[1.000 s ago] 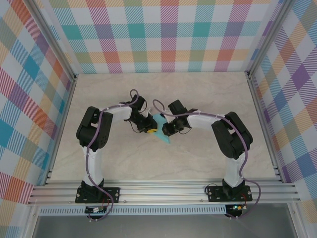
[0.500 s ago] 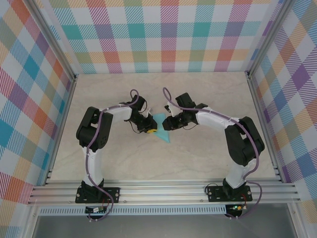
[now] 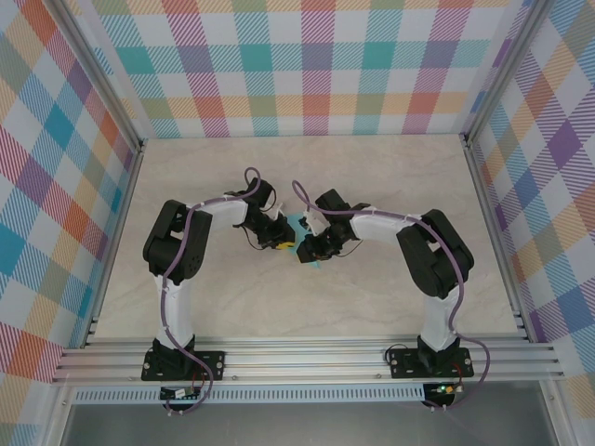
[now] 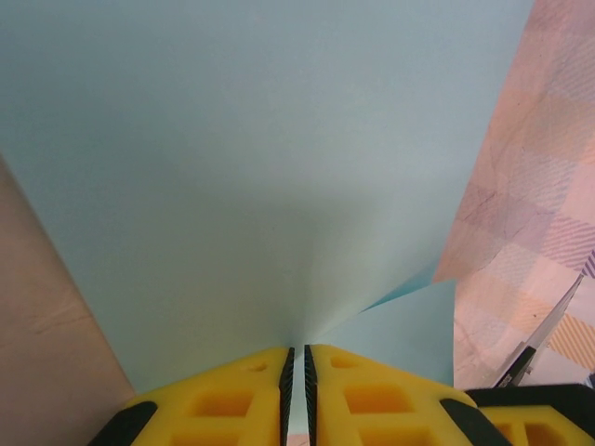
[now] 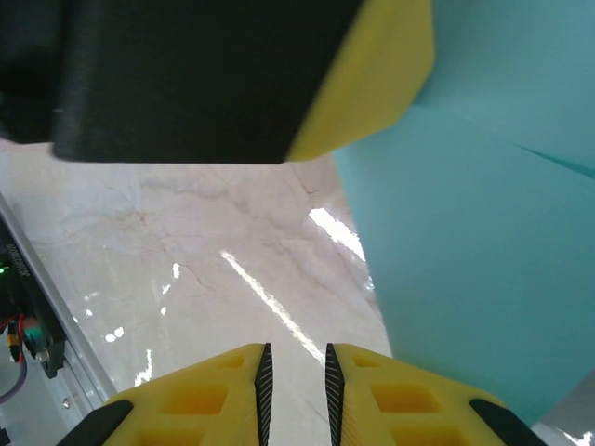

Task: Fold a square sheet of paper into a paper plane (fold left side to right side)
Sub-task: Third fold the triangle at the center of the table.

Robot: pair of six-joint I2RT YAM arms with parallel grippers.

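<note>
The square sheet of paper [image 4: 260,167] is turquoise-blue and folded, with a crease and a lower flap at the right. My left gripper [image 4: 296,372] is shut on its near edge, the paper pinched between the yellow pads. In the top view the paper [image 3: 297,225] lies mid-table between the two grippers, left gripper [image 3: 282,243] on its left side. My right gripper [image 3: 303,253] sits just below and right of it. In the right wrist view the right gripper [image 5: 295,372] stands slightly open over bare table, with the paper [image 5: 465,260] to its right.
The left gripper's black and yellow finger [image 5: 372,84] hangs close above the right gripper. The marble-look tabletop [image 3: 279,167] is boxed by checked walls, with an aluminium rail [image 3: 307,358] along the near edge.
The right arm swung up and away to the right, then came back down beside the paper, its jaws now slightly apart. The left gripper kept its hold and place.
</note>
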